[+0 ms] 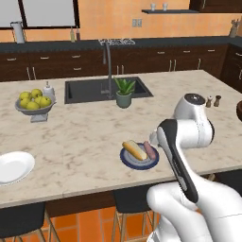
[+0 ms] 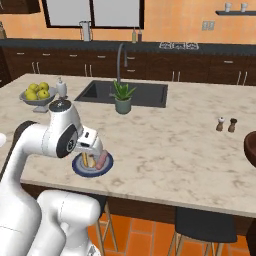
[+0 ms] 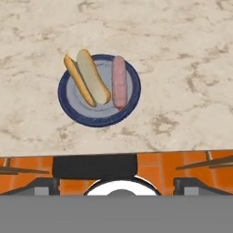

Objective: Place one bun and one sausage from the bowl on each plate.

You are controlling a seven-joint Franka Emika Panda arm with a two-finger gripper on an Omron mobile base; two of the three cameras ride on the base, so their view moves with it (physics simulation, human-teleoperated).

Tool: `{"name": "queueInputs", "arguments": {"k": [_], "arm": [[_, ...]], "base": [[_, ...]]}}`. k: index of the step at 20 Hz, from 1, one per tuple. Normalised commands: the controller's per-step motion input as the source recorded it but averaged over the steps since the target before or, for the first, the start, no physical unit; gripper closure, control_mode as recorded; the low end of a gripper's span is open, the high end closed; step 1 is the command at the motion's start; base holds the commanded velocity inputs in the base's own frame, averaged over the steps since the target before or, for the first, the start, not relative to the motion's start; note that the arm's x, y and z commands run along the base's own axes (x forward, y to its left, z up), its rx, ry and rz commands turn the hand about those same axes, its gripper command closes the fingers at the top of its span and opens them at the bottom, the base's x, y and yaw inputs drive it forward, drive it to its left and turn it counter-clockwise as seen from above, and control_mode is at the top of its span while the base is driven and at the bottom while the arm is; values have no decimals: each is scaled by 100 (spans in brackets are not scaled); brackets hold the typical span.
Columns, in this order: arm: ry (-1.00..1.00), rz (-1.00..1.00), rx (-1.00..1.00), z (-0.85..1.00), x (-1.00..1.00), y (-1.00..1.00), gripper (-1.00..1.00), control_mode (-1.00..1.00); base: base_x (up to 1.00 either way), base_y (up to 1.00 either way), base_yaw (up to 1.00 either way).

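bun (image 3: pixel 93 76), sausage (image 3: pixel 119 82), blue plate (image 3: pixel 73 109)

The robot arm (image 1: pixel 189 142) is glossy white, built of rounded, bulbous links. Dark, near-black bands run along its joints, and a round dark grey cap tops one joint housing. A squarish white block (image 2: pixel 90 140) ends the wrist.

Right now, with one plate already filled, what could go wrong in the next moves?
1. The blue plate sits near the counter's front edge, and the open gripper hangs close above it; a careless swing might push it off.
2. The sausage lies close to the rim and may roll off if bumped.
3. The white plate lies far left, half out of view, a long reach.
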Motion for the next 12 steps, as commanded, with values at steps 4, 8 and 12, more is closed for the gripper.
{"name": "queueInputs", "arguments": {"k": [4,8,12], "arm": [[0,0,0,71,-74,0,-100,-100],[0,0,0,64,-68,0,-100,-100],[0,0,0,48,-40,0,-100,-100]], "base": [[0,0,0],[0,0,0],[0,0,0]]}}
